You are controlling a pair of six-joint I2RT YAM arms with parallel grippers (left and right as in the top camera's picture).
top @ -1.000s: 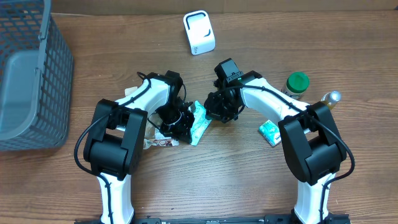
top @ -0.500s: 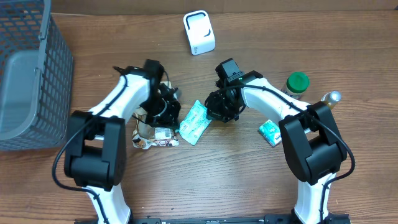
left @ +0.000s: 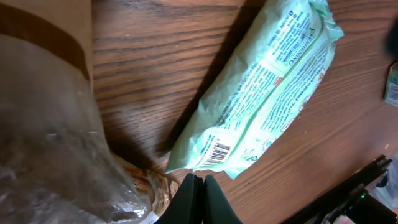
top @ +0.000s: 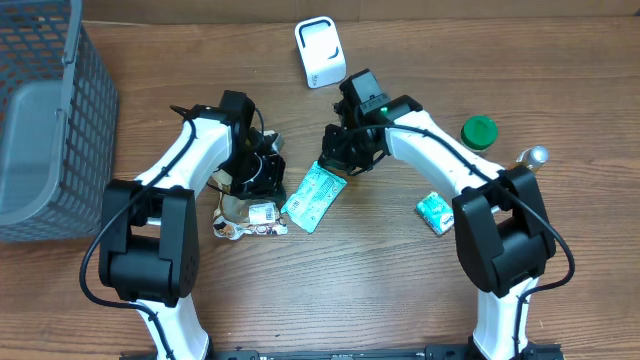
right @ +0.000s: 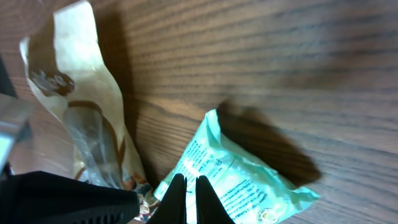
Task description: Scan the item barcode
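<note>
Wood table (top: 400,290) | green packet (top: 313,197) diagonal, lower-left to upper-right, barcode up | left fingers (left: 189,199) closed | right fingers (right: 177,193) closed

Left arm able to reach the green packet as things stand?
Probably yes: green packet lies flat on the table right beside the left claw, nothing between. Claw is shut, so it must open first.

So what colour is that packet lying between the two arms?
The packet is pale mint green with dark print, clearest in the left wrist view.
</note>
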